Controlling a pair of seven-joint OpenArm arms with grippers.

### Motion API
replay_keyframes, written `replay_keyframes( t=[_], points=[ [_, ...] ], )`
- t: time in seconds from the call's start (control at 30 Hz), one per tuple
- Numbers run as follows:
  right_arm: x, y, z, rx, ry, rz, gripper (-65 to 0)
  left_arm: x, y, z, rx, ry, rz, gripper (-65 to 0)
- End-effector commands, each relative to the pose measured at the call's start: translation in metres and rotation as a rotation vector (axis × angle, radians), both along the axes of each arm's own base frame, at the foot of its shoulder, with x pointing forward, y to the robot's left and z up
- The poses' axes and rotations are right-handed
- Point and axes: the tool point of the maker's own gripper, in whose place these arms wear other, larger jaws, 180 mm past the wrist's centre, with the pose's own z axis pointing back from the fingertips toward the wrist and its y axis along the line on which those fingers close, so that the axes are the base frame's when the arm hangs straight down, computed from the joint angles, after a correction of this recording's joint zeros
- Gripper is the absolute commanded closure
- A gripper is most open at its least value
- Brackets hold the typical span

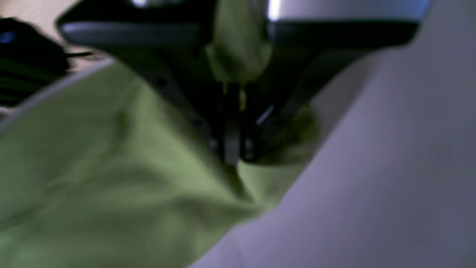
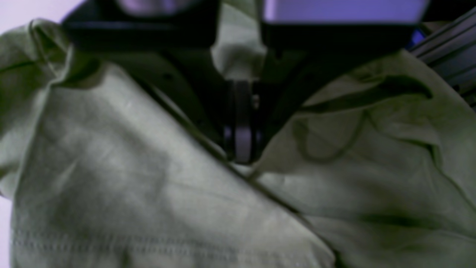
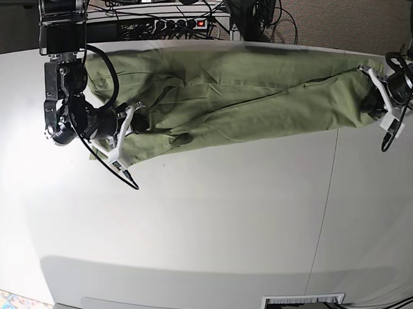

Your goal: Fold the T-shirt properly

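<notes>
Stretching the T-shirt (image 3: 244, 94) taut along the bench's (image 3: 210, 224) far edge, long axis running arm to arm; left pincer (image 3: 376, 91) and right pincer (image 3: 130, 126) each clamped on an end.

Stretched across the table (image 3: 210, 217) toward 12 o'clock: the T-shirt (image 3: 251, 94). At its 9 o'clock end, the right gripper (image 3: 133, 119), clamped on cloth; at 3 o'clock, the left gripper (image 3: 371, 80), likewise. Behind, at 12, a power strip (image 3: 175, 21).
</notes>
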Motion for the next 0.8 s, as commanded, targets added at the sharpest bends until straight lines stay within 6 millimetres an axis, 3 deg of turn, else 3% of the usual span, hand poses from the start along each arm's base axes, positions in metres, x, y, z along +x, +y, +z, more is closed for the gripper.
replay_keyframes(
  t=[0.0,0.1,0.2,0.4,0.6,0.77],
  points=[
    [0.009,-0.005,0.009,-0.017,-0.033,-0.003,0.0,0.006,0.011,0.007,0.043,-0.016,0.011,-5.5],
    [0.009,-0.005,0.009,-0.016,-0.034,-0.004,0.0,-0.001,0.038,-0.003,0.181,0.047,0.069,-14.4],
    [0.009,-0.005,0.009,-0.016,-0.035,-0.004,0.0,-0.006,0.047,-0.006,0.238,0.078,0.069,-16.1],
    [0.009,-0.005,0.009,-0.016,-0.035,-0.004,0.0,-0.008,0.041,-0.007,0.193,0.095,0.074,-28.4],
    [0.009,-0.005,0.009,-0.016,-0.034,-0.003,0.0,-0.008,0.017,-0.002,0.032,0.1,0.073,-28.8],
    [0.008,-0.008,0.008,-0.025,-0.027,-0.002,0.0,-0.012,0.021,-0.009,0.015,0.124,0.095,-28.8]
  ],
)
